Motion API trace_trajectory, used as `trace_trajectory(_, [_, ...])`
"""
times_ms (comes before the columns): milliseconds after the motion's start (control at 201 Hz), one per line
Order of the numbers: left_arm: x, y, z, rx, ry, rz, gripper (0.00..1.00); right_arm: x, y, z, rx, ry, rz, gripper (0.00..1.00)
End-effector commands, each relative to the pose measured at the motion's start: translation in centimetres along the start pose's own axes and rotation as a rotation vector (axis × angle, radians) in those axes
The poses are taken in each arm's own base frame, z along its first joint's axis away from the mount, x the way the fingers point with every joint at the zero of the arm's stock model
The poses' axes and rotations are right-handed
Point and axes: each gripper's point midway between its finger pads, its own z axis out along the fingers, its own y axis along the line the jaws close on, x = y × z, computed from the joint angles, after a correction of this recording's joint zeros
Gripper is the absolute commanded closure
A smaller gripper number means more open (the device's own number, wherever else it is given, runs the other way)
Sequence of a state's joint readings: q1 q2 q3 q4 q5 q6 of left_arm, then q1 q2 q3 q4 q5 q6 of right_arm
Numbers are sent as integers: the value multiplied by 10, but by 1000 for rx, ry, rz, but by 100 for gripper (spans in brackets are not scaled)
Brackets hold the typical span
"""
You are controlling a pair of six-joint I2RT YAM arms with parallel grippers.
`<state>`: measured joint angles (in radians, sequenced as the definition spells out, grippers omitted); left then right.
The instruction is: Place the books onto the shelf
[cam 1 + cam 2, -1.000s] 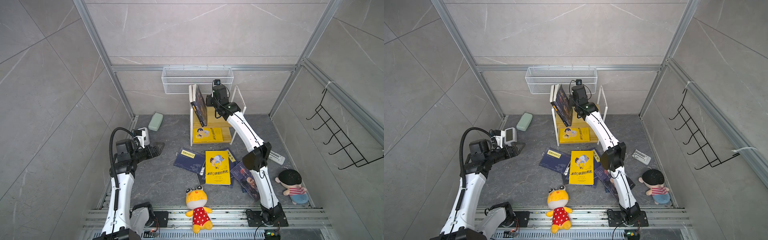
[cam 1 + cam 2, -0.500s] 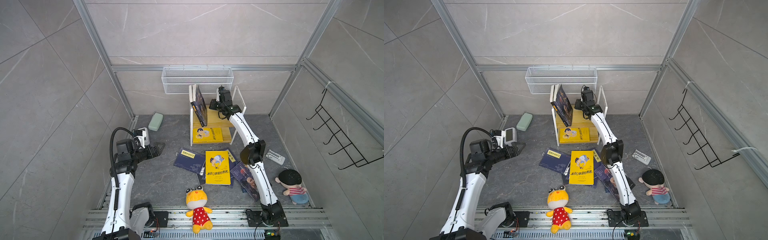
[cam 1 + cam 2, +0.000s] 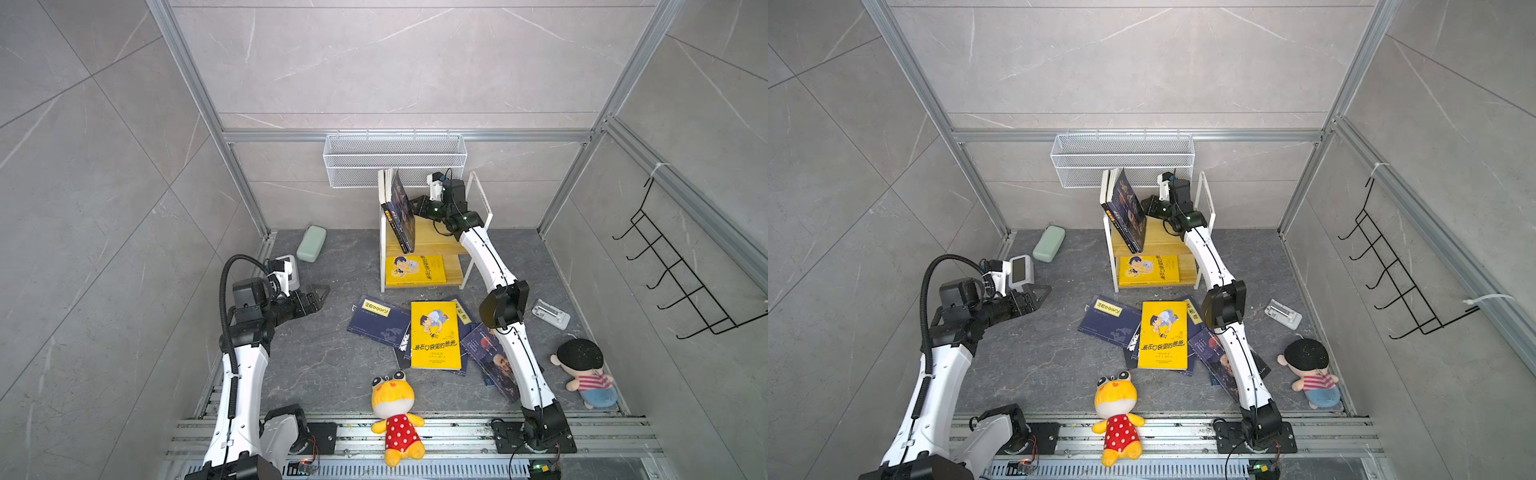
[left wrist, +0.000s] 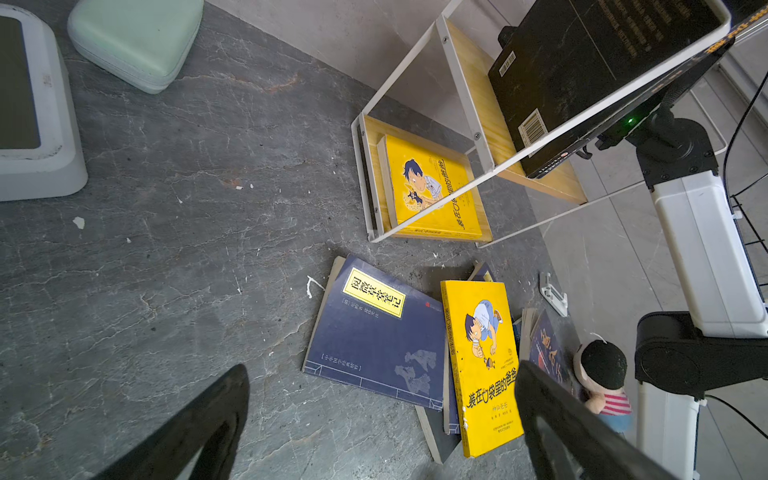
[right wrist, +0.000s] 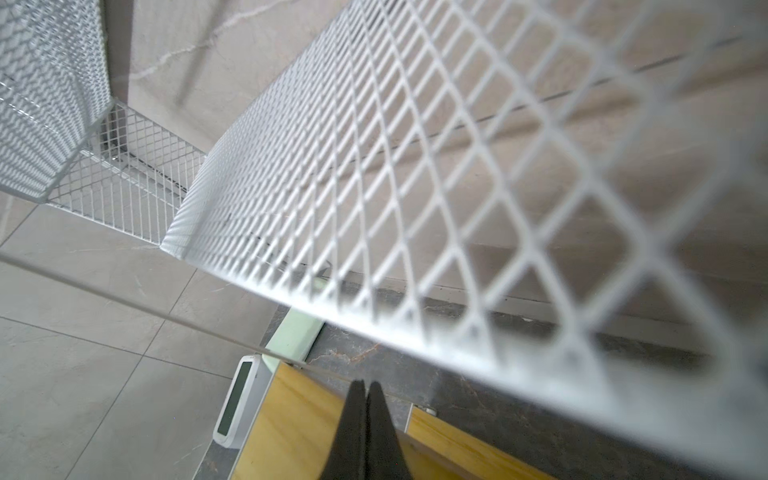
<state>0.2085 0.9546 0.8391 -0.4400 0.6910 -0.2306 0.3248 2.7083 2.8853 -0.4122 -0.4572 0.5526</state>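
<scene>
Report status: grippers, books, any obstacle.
Left gripper open, empty. Right gripper shut, empty, at shelf top tier beside leaning dark books. Floor pile not yet shelved. Wire basket close above right gripper.

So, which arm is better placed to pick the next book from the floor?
Probably left. The left tool is open, facing the floor books; the right tool is shut, up at the shelf.

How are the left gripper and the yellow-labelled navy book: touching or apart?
Apart. In a top view, bare floor shows between the left gripper and the navy book.
</scene>
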Motion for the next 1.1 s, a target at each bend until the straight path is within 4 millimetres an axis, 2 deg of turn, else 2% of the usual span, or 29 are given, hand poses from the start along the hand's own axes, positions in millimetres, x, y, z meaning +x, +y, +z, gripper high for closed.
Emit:
trace_trajectory(0, [-8,-7,-2,30,-29,36,0,10,9,6,-80,33,41,100])
trace_trajectory(179, [-8,-6,-2,30,-27,34,0,9,5,5,-58,29,43,100])
trace_trajectory(423, [-8,-7,-4,28,-32,37,0,-6,11,-2,-52,-13,35,100])
trace_trajectory(617, [-8,-8,-4,34,-33,34,0,5,8,3,-43,18,55,100])
trace_trajectory(931, [-9,-8,-4,34,-38,39,0,5,25,7,-63,-1,30,100])
trace_trajectory(1095, [-8,-9,-4,37,-34,39,0,4,26,4,-55,3,24,100])
